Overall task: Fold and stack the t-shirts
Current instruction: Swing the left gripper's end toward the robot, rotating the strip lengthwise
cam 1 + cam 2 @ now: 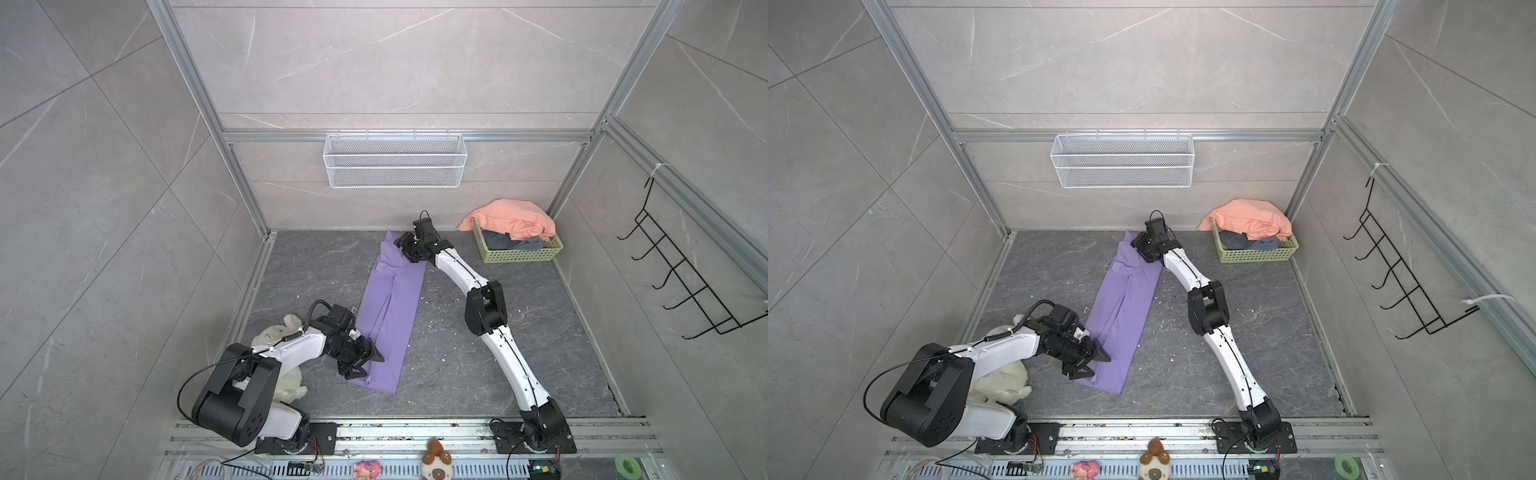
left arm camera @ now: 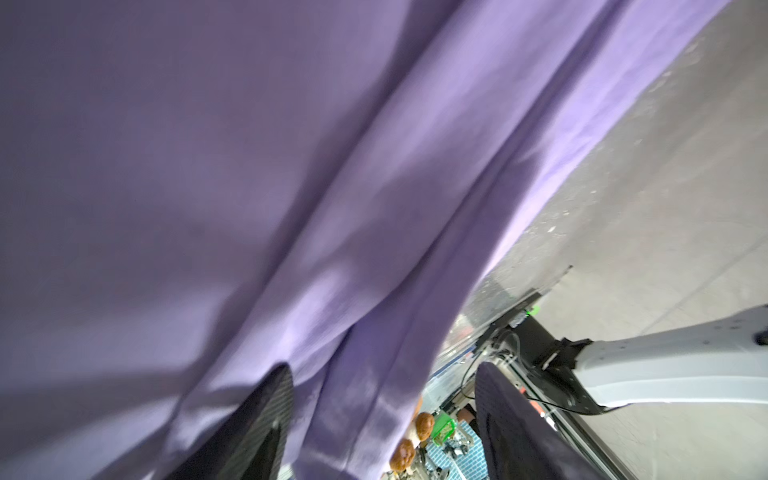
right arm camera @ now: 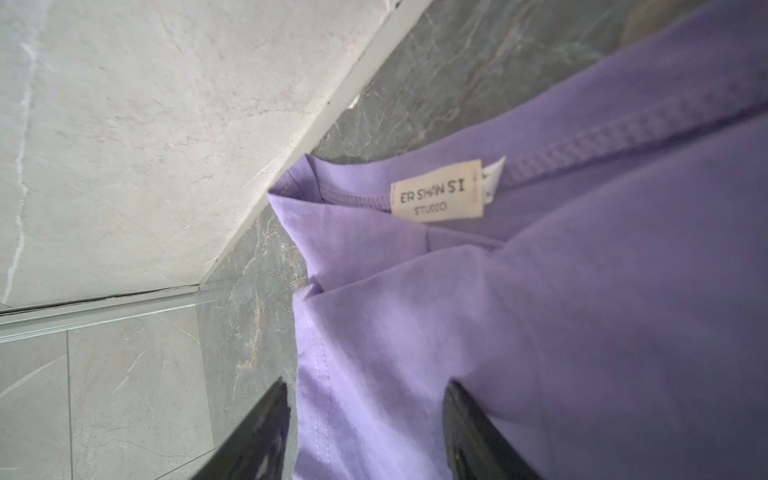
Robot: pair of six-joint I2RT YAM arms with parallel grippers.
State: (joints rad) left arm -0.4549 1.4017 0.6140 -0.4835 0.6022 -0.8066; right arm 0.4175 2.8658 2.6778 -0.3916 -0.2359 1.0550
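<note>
Found lilac t-shirt (image 1: 390, 307) flat on the desk (image 1: 478, 374) as a long narrow band, sides already turned in, collar end close to the far edge, hem end reaching toward the near edge. Logged right gripper (image 1: 404, 249) low over the collar end, fingers (image 3: 478, 436) released and spread, straddling the cloth's side edge just short of the neck label (image 3: 436, 191), pinching nothing. Logged left gripper (image 1: 372, 366) at the hem end, fingers (image 2: 249, 428) likewise released, one over the cloth and one past its edge, grasping nothing visible. Noted salmon t-shirt (image 1: 511, 222) heaped over a grey t-shirt (image 1: 505, 243) in the green basket (image 1: 523, 257) at the far right corner, both unfolded. Noted cream plush dog (image 1: 276, 336) by the near left corner, partly under the left arm, no part of the job. Judged step in hand: lengthwise fold done, crosswise fold pending. Judged next move to call for a clench on the collar end and a level carry toward the hem, hem end pinned meanwhile, edges kept square. Reckoned two tees yet to go, stack not begun.
</note>
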